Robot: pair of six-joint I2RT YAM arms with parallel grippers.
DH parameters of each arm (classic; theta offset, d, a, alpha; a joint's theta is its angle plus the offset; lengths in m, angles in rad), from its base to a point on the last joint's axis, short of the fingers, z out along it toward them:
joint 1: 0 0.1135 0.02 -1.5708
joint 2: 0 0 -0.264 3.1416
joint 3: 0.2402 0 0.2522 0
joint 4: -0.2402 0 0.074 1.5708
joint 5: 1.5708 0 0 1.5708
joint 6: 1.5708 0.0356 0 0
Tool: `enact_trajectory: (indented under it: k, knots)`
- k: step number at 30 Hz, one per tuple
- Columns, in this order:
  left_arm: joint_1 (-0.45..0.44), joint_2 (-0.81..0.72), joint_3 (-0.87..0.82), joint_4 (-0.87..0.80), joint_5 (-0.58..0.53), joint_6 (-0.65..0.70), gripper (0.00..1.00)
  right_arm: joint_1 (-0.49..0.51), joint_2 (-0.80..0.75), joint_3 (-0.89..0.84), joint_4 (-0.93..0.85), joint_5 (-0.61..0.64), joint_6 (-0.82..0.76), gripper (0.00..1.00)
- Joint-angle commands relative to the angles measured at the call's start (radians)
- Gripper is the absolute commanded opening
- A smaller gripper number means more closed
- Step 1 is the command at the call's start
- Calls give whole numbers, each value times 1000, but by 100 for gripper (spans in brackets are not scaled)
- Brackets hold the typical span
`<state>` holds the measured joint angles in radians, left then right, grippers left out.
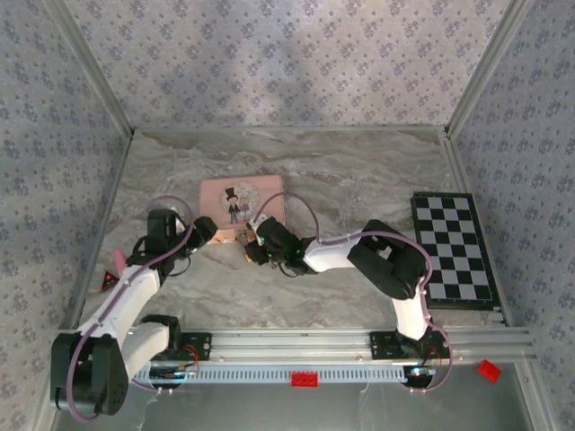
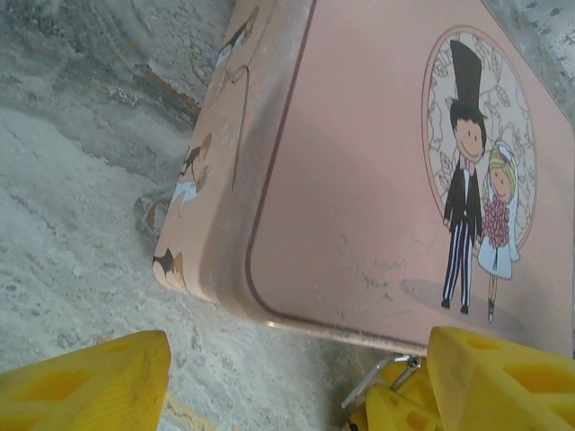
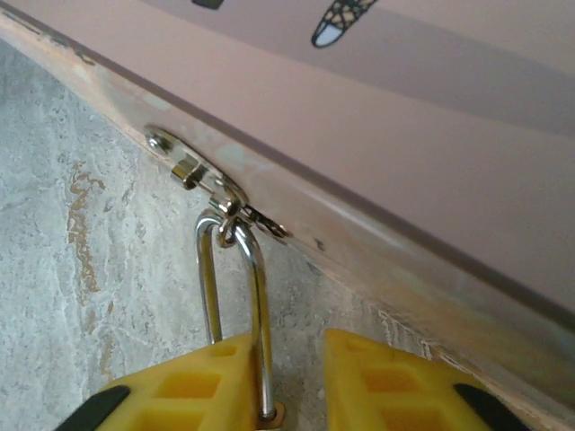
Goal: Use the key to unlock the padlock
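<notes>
Padlock (image 3: pixel 208 287) is hung from the pink box clasp (image 3: pixel 193 166) at frame centre, long axis run straight down into the right gripper (image 3: pixel 296 386), the nearer one; grip cannot be told. Left gripper (image 2: pixel 296 386) is held spread.

Soft, even light; shadows faint.
Overhead view pale and slightly hazy; in the right wrist view glints streak the padlock (image 3: pixel 208 278) just ahead of the right pincer (image 3: pixel 292 359), whose near edges blur.
</notes>
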<state>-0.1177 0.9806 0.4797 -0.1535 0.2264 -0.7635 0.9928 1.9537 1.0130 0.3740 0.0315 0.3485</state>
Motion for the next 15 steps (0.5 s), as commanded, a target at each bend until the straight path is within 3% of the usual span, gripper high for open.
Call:
enact_trajectory:
  k: [1,9,15]
  knots:
    - [31,40,57,33,5,34,76,-18,22,9,21,-34,40,19]
    - [73,157,117,96,21,35,75,-30,2,-45,162,-63,207,6]
    - [73,271,162,153,56,32,75,-18,1,-82,256,3,352,0]
